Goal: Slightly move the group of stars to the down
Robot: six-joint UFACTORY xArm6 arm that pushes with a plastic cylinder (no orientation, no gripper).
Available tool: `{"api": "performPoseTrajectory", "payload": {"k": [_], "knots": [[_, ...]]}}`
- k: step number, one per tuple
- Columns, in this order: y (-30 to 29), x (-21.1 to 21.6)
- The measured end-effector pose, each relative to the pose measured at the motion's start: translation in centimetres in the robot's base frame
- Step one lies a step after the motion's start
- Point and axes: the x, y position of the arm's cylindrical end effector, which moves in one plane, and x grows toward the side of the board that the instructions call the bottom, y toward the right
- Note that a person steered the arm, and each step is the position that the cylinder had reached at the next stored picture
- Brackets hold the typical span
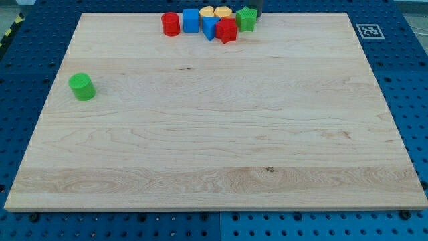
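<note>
From my remote station, the nearest part of the wooden board carries nothing. Toward the view's left, well apart from the rest, stands a green cylinder. At the view's top edge sits a tight cluster: a red cylinder, a blue cube, a blue triangular block, a red star and a green star, with two yellow blocks behind them. The two stars sit just beside each other at the cluster's right end. Only a dark sliver of rod shows behind the green star; my tip itself is hidden, so I cannot tell whether it touches the star. No containers appear. A printed marker sits off the board's far right corner.
</note>
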Motion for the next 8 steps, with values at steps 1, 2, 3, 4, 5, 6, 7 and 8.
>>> {"api": "performPoseTrajectory", "payload": {"k": [1, 2, 3, 4, 5, 6, 7, 8], "knots": [[-1.1, 0.0], [-1.5, 0.9], [-1.5, 2.8], [-1.5, 3.3], [-1.2, 4.4], [-1.2, 5.3], [-1.2, 6.0], [-1.2, 7.7]]}}
